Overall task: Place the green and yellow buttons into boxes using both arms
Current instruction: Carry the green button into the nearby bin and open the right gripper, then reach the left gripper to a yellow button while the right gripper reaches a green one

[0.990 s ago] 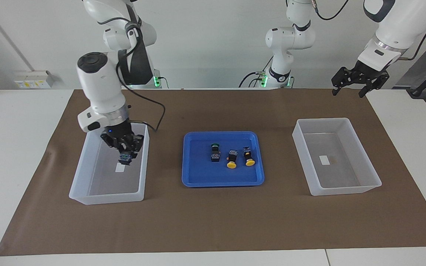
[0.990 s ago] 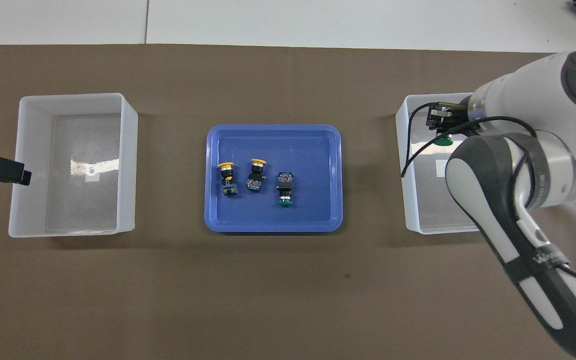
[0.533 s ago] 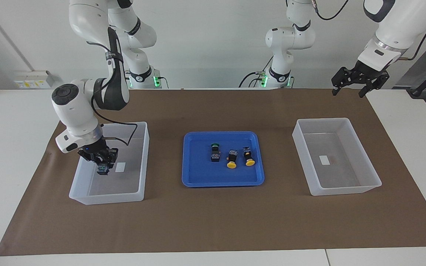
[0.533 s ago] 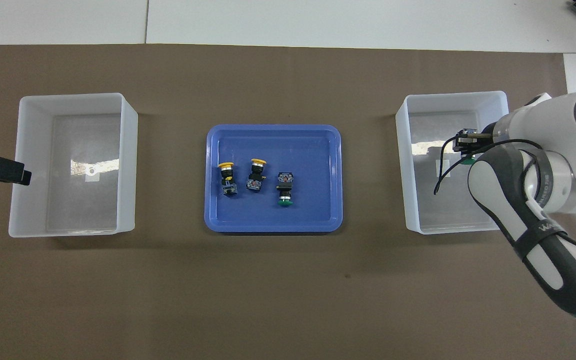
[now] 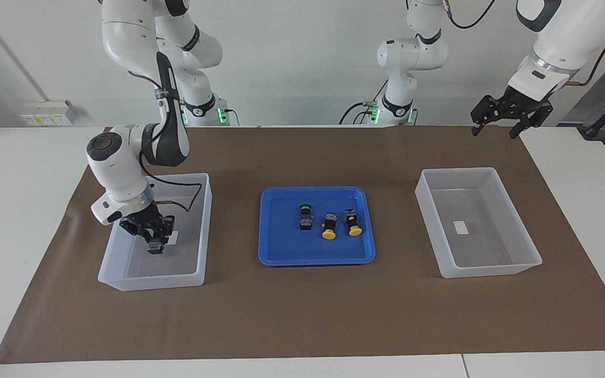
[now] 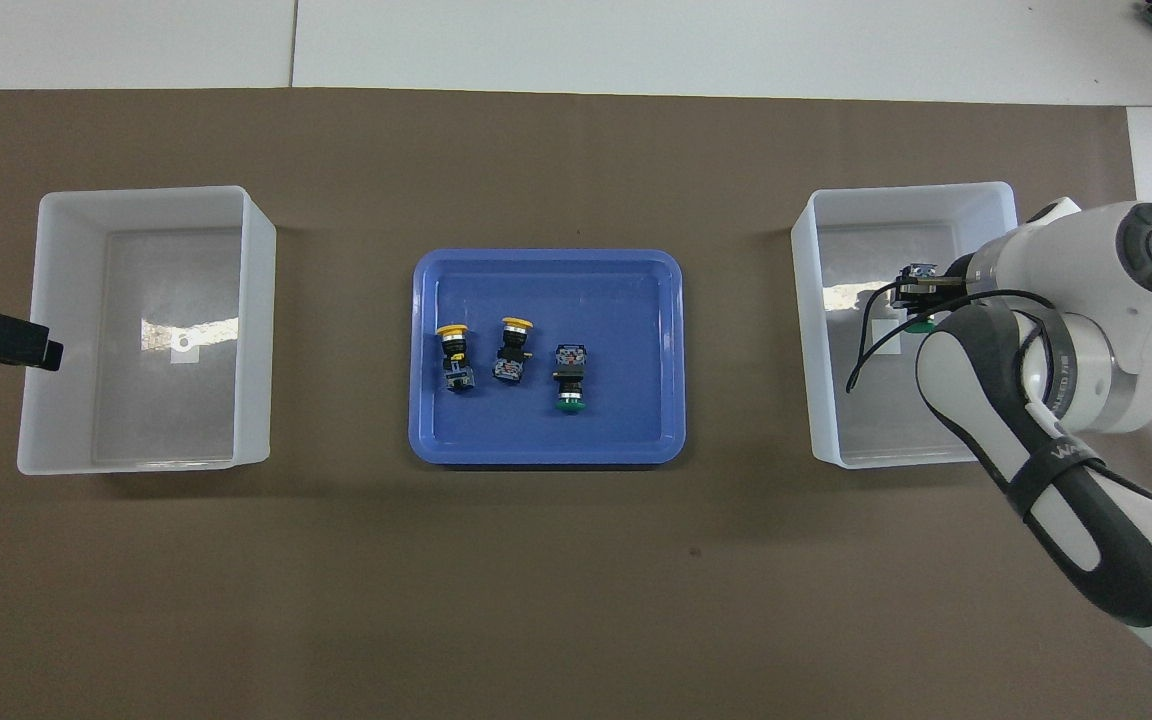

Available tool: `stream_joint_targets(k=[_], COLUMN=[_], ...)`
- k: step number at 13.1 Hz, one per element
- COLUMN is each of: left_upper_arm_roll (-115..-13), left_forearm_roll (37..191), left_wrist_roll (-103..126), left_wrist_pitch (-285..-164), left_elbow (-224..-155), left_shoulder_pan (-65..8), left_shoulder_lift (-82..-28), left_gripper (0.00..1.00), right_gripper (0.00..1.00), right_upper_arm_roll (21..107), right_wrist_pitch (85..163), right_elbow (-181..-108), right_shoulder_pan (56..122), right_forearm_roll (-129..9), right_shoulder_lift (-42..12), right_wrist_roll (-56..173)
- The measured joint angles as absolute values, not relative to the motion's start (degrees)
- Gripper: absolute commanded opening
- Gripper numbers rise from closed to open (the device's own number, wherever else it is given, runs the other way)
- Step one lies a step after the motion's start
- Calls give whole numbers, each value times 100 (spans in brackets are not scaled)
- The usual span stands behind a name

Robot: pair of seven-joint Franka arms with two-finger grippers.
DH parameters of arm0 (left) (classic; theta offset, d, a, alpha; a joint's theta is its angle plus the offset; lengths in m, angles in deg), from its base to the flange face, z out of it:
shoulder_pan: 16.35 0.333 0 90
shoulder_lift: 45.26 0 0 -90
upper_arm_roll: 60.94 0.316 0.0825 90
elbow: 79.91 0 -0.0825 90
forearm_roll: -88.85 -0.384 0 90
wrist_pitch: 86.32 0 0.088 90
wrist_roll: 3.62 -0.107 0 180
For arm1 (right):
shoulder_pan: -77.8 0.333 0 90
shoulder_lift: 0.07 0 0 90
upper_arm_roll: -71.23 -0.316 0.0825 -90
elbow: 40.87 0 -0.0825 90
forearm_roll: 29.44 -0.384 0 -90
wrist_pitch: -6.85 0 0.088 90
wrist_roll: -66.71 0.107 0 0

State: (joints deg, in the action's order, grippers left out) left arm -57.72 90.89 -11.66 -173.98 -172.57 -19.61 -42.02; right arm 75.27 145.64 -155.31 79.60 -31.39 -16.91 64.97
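My right gripper reaches down inside the box at the right arm's end, shut on a green button that hangs low over the box floor. In the overhead view this gripper shows the button's green cap under it, within the same box. A second green button and two yellow buttons lie in the blue tray. The other box holds only a white label. My left gripper waits open, raised near the other box at the left arm's end.
The blue tray sits mid-table between the two boxes on a brown mat. A black cable loops from the right wrist over the box's floor. White table surrounds the mat.
The right gripper has sunk deeper into its box with the green button and shifted toward the wall at the table's end, then back a little. The left arm has not moved.
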Motion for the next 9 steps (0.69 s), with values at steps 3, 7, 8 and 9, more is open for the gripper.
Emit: stream_joint_targets(k=[3,7,8,9], left_upper_arm_roll=[-5772,-5777,-5801,-5845], left_forearm_roll=[9089,9089,9089,9090], left_wrist_roll=[-1166,-1166,-1166,-1166], left_wrist_pitch=[-17398,-17397,-17384,-17361], left_elbow=[-17257,-17257,-17257,-17268], left_shoulder_pan=[-1961,-1962,-1971,-2014], left_shoulder_lift=[-4202,-4202,-4201,-4198], left_gripper=[100,100,100,100], right_gripper=[100,100,100,100], right_upper_arm_roll=[7506,7444,7438,7429], right_wrist_pitch=[14571,14332,14046,13705], right_elbow=[-15524,-15345,-15156,-14913], right_shoulder_pan=[7974,8146,8271,8431], right_forearm_roll=[-3139,-3161,-3161,-3162], right_shoulder_lift=[-1684,-1502,-1407,-1314], right_wrist_roll=[6492,6764,7048,7327])
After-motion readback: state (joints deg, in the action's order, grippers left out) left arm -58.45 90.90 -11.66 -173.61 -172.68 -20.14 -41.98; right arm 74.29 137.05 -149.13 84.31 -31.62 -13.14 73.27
